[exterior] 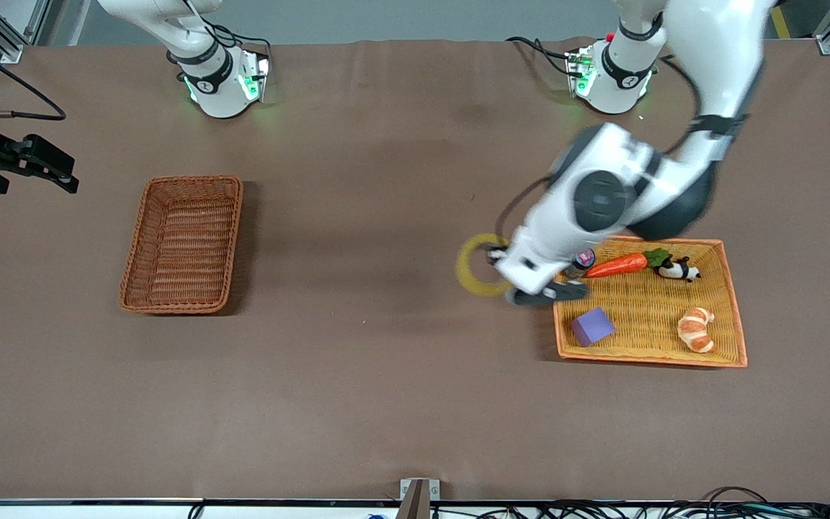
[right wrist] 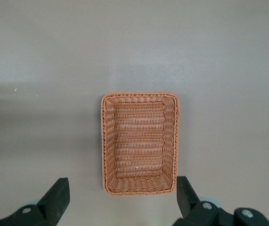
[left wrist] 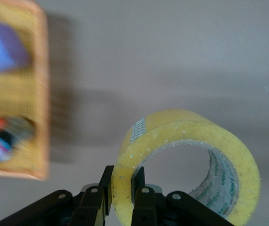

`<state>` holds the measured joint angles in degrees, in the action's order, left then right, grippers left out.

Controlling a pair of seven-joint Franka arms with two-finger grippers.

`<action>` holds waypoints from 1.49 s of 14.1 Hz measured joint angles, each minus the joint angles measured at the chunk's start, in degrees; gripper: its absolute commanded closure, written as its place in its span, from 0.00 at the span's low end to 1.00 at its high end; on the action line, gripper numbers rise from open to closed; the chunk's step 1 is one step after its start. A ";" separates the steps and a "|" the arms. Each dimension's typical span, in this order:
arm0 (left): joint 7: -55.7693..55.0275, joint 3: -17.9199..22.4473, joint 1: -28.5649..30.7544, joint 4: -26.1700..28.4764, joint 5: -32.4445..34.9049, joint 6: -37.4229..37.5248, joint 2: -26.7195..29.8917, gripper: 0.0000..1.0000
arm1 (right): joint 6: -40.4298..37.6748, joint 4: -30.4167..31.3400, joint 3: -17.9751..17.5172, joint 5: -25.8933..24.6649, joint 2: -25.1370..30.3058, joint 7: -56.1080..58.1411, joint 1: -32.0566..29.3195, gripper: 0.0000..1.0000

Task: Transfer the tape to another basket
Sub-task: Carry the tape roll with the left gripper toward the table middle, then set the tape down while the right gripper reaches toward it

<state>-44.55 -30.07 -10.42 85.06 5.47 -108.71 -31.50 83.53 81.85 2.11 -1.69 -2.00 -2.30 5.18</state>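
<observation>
The tape [exterior: 460, 265], a yellowish ring, hangs in my left gripper [exterior: 493, 254] over bare table, just off the yellow tray's edge on the side toward the right arm's end. In the left wrist view the left gripper [left wrist: 123, 183] is shut on the wall of the tape [left wrist: 186, 127], one finger inside the ring and one outside. The dark reddish-brown wicker basket [exterior: 183, 245] lies toward the right arm's end and holds nothing. My right gripper [exterior: 51, 173] is up in the air beside it, open and holding nothing. In the right wrist view the basket [right wrist: 140, 141] shows between the right gripper's [right wrist: 122, 187] wide-spread fingers.
The flat yellow tray [exterior: 649, 306] with an orange rim holds a carrot [exterior: 620, 264], a purple cube [exterior: 592, 326], a croissant [exterior: 697, 329], a small panda toy [exterior: 678, 270] and a small can [exterior: 584, 259]. The tray [left wrist: 26, 94] and cube [left wrist: 2, 49] also show in the left wrist view.
</observation>
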 measured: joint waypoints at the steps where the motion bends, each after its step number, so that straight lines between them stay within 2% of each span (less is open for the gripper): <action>1: -3.84 0.19 -3.95 -1.30 0.02 -1.30 -2.59 1.00 | 0.00 0.01 0.01 0.00 0.00 0.00 0.00 0.00; 3: -8.56 1.02 -8.37 -2.83 0.05 -5.97 -6.47 1.00 | 0.00 0.01 0.01 0.00 0.00 0.00 0.00 0.00; 5: -11.75 3.52 -12.83 -3.43 0.05 -11.74 -9.95 1.00 | 0.01 0.01 0.02 0.00 0.00 0.00 0.01 0.00; 8: -13.96 11.35 -21.56 -4.05 0.05 -17.02 -13.74 0.99 | 0.11 0.01 0.03 0.00 0.00 0.10 0.01 0.00; 9: -14.00 13.63 -24.07 -4.21 0.05 -18.46 -14.61 0.95 | 0.13 0.00 0.04 0.00 0.00 0.22 0.00 0.00; 11: -14.05 16.87 -27.76 -5.20 0.05 -19.99 -16.01 0.76 | 0.13 0.00 0.05 0.00 0.00 0.28 0.00 0.00; 12: -14.06 17.78 -28.75 -5.73 0.05 -20.07 -16.48 0.58 | 0.15 0.00 0.07 0.00 0.00 0.31 0.00 0.00; 13: -14.06 18.13 -29.13 -6.12 0.05 -20.13 -16.73 0.34 | 0.18 0.01 0.11 0.00 -0.04 0.44 0.00 0.00; 14: -14.06 18.28 -29.17 -6.39 0.05 -20.13 -16.74 0.02 | 0.17 0.04 0.14 0.00 -0.23 0.78 -0.01 0.00; 16: -13.97 18.35 -29.13 -7.43 1.02 -20.12 -16.55 0.00 | 0.21 0.09 0.07 0.04 -1.18 1.55 0.38 0.00; 18: -13.81 18.39 -28.88 -8.61 4.71 -19.24 -15.27 0.00 | 0.71 0.10 -0.02 0.12 -2.28 1.64 1.53 0.00; 21: -9.96 18.74 -25.69 -10.02 7.35 -11.19 -8.97 0.00 | 3.29 0.25 -0.16 1.47 -4.41 1.54 4.97 0.00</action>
<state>-54.51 -11.33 -36.10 75.05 12.82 -119.90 -40.47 86.82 82.10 1.96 -0.21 -6.41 -0.76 10.15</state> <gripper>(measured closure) 0.123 0.000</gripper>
